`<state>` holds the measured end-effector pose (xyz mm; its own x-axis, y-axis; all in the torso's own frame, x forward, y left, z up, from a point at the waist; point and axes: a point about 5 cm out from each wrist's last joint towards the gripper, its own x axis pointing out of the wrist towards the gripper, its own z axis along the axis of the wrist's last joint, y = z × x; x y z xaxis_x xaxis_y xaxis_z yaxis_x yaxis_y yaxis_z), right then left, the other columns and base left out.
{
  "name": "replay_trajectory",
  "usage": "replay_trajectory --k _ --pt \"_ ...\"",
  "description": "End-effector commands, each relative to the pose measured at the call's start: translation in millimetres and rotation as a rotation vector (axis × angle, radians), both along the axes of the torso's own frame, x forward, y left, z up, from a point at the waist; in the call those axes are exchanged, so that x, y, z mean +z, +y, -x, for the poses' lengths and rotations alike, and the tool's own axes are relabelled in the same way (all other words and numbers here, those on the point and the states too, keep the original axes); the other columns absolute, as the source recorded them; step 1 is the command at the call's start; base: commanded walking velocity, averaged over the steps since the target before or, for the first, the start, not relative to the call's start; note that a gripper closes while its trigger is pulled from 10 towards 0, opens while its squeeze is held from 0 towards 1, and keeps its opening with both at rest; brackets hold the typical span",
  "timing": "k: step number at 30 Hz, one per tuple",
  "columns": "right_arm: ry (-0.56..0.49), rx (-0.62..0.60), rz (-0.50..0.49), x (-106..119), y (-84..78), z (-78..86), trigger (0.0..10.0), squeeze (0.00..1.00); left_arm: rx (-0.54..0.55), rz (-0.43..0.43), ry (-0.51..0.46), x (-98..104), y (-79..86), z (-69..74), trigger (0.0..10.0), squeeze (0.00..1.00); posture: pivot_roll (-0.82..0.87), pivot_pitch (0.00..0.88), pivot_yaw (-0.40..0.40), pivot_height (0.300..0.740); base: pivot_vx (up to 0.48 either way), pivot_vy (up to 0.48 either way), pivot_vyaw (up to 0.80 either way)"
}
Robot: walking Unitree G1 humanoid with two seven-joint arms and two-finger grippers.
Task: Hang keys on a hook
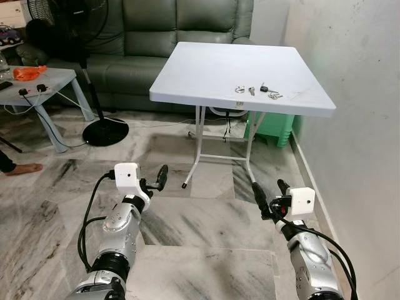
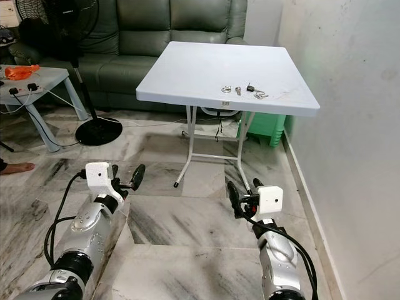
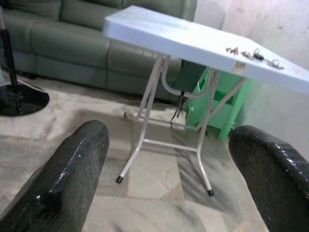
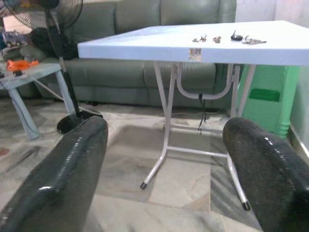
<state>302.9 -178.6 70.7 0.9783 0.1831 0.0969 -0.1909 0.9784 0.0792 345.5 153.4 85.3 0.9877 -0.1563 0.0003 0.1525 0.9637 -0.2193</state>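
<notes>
Grey marble floor (image 1: pixel 206 231) spreads beneath a white folding bench (image 1: pixel 206 72) beside the wall. Both arms hang low before it: the left pincer (image 1: pixel 154 181) and right pincer (image 1: pixel 267 194) each stand wide, holding nothing. The keys (image 1: pixel 257 91) lie scattered near the bench's front edge.

A small label (image 4: pixel 195 52) sits on the white table's (image 4: pixel 145 46) edge, its print too small to read.
</notes>
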Motion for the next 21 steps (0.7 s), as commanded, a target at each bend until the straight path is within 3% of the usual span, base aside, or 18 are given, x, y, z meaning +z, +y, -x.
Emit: replay_trajectory --k 1,2,4,5,11,21 --pt "0.001 -0.021 -0.013 3.2 -1.9 -1.1 10.0 1.00 0.008 -0.010 0.012 1.4 1.0 -0.8 10.0 0.00 -0.02 0.000 -0.024 0.740 0.000 0.000 0.00" --pt "-0.006 -0.021 -0.016 5.5 -2.3 -1.7 10.0 0.46 -0.016 -0.004 -0.005 3.7 -0.7 -0.2 10.0 0.00 -0.02 0.000 -0.025 0.740 0.000 0.000 0.00" --pt "-0.010 -0.021 -0.016 6.2 -2.5 -1.6 10.0 0.46 -0.029 0.002 -0.019 5.0 -1.5 0.5 10.0 0.00 -0.02 0.000 -0.024 0.740 0.000 0.000 0.00" --pt "-0.024 -0.012 -0.015 9.8 -2.8 -0.4 10.0 0.00 -0.057 -0.009 -0.056 7.4 -2.3 4.7 10.0 0.00 -0.02 0.000 -0.023 0.740 0.000 0.000 0.00" --pt "-0.034 0.003 -0.014 13.4 -1.2 5.4 10.0 0.00 -0.077 0.003 -0.059 1.4 -1.5 17.8 10.0 0.00 -0.02 0.000 -0.021 0.740 0.000 0.000 0.00" --pt "-0.010 0.018 -0.016 11.3 4.1 9.6 10.0 0.00 -0.037 0.018 -0.048 2.1 0.1 21.3 10.0 0.00 -0.02 0.000 -0.029 0.740 0.000 0.000 0.00"
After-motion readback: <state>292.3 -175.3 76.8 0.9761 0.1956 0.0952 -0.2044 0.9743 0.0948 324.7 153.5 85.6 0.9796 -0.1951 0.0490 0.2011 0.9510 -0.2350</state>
